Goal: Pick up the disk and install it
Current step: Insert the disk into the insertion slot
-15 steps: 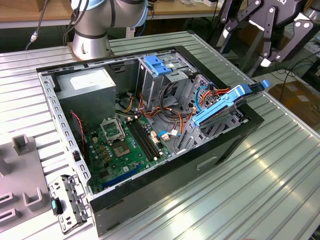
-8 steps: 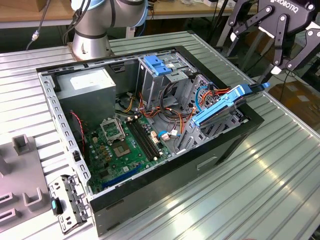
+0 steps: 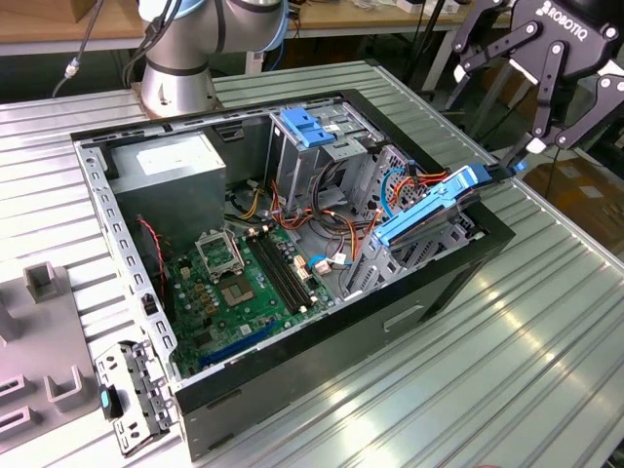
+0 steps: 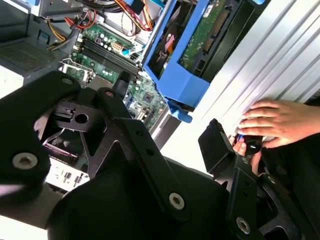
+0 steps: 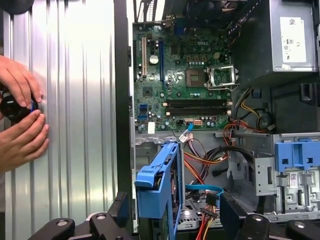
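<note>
The disk (image 3: pixel 429 210), a flat drive in a bright blue rail frame, leans at a slant in the drive cage at the open computer case's (image 3: pixel 292 400) side toward the exterior view's right. Its raised end pokes above the case rim. My gripper (image 3: pixel 517 156) hangs over that raised end and is open. In the first wrist view the disk (image 5: pixel 157 185) stands between my two black fingertips (image 5: pixel 120 205), with a gap on each side. The second wrist view shows the disk's (image 4: pixel 185 65) circuit-board underside just past my gripper (image 4: pixel 167 117).
Inside the case are the motherboard (image 3: pixel 234 278), a grey power-supply box (image 3: pixel 171 171), a blue bracket (image 3: pixel 312 127) and loose cables (image 3: pixel 341 229). A person's hands (image 5: pixel 20 120) hold a small black object on the ribbed metal table (image 3: pixel 507 361) beside the case. Grey fixtures (image 3: pixel 44 283) stand at the exterior view's left.
</note>
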### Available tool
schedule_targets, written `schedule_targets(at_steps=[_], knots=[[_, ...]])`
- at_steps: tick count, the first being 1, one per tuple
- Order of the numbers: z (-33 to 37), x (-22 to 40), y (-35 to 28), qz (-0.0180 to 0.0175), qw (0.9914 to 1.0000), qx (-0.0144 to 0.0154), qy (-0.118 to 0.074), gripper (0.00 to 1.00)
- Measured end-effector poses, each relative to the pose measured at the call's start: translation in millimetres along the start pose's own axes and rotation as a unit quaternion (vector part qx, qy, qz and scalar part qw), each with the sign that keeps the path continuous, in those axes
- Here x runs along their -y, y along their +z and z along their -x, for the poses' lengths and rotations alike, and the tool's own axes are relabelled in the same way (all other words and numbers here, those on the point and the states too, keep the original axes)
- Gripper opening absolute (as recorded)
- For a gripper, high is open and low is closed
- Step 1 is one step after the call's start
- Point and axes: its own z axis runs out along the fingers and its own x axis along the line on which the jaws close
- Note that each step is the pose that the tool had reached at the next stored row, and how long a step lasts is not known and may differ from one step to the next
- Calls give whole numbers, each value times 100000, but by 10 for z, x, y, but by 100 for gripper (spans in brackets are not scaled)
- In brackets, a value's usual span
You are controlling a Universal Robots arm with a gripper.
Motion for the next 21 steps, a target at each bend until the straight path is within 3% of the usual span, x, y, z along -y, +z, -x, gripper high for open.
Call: schedule_targets(at_steps=[7, 16, 21], knots=[[-187, 47, 99, 47, 99995, 976, -39, 82], [-238, 125, 204, 106, 99958, 2898, 212, 82], [-254, 132, 239, 305, 99927, 3773, 594, 82]])
